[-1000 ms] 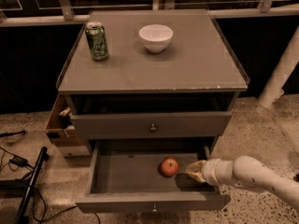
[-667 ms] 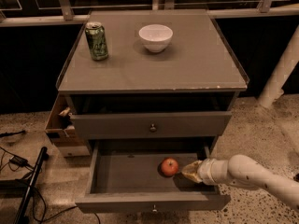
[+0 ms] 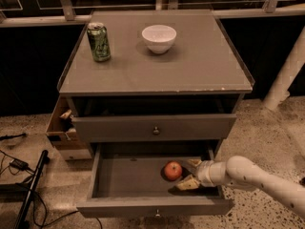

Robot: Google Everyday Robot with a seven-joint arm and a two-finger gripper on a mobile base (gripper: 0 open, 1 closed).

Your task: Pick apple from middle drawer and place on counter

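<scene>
The apple [image 3: 173, 170], small and red-orange, lies on the flat grey floor of the open middle drawer [image 3: 128, 178], right of its centre. My gripper [image 3: 188, 173] reaches in from the right on a white arm, just right of the apple. Its fingers [image 3: 187, 183] are spread, one behind and one in front of the apple's right side, not closed on it. The counter [image 3: 157, 66] is the grey cabinet top above.
A green soda can [image 3: 98, 42] stands at the counter's back left. A white bowl [image 3: 158, 38] sits at the back centre. A closed drawer front with a knob [image 3: 156, 130] is above the open drawer. A cardboard box [image 3: 64, 128] sits left of the cabinet, with cables on the floor.
My gripper has moved left along the drawer toward the apple, and its fingers now flank the apple's right side. The apple has not moved.
</scene>
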